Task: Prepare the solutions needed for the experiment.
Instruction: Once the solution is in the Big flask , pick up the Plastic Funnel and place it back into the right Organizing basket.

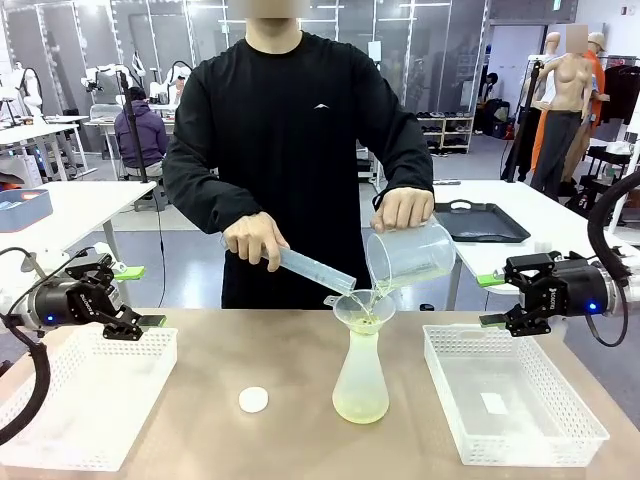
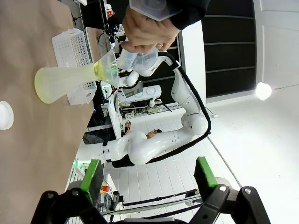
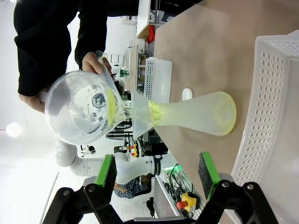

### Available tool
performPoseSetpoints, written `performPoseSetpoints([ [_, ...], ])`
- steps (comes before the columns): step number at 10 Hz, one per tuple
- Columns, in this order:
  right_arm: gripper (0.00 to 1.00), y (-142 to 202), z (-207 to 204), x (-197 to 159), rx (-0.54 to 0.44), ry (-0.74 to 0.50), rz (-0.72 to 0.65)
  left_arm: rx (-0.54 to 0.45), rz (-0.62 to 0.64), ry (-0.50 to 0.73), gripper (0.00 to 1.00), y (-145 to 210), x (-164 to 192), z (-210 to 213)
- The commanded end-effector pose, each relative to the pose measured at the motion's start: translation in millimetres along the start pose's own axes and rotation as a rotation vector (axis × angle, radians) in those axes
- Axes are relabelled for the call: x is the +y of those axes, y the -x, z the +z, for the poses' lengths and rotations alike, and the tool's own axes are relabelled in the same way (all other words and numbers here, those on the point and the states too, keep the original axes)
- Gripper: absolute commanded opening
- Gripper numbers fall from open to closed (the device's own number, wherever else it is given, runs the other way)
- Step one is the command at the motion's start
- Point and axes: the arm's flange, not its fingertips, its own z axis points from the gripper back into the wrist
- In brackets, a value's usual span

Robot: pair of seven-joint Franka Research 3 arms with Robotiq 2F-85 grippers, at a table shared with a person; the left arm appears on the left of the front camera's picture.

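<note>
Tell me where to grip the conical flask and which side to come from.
Probably the narrow neck of the conical flask, just below the funnel. It stands upright and widens toward the base, so the neck fits open jaws best. Come in level from the side; the person's beaker blocks the top.

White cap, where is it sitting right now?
In the front view the white cap lies on the table, between the left basket and the flask.

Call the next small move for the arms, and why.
Probably wait, both arms parked: the person's hand is tipping the beaker, pouring solution through the funnel into the flask. The left gripper and right gripper hang open at the sides; reaching in risks a spill.
</note>
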Motion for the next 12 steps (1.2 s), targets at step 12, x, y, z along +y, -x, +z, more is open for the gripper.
performPoseSetpoints([
  [12, 0.89, -0.1, -0.4, 2.5, -0.005, 0.008, 0.006, 0.0, -0.002, 0.0, 1.0, 0.4, -0.5, -0.3],
])
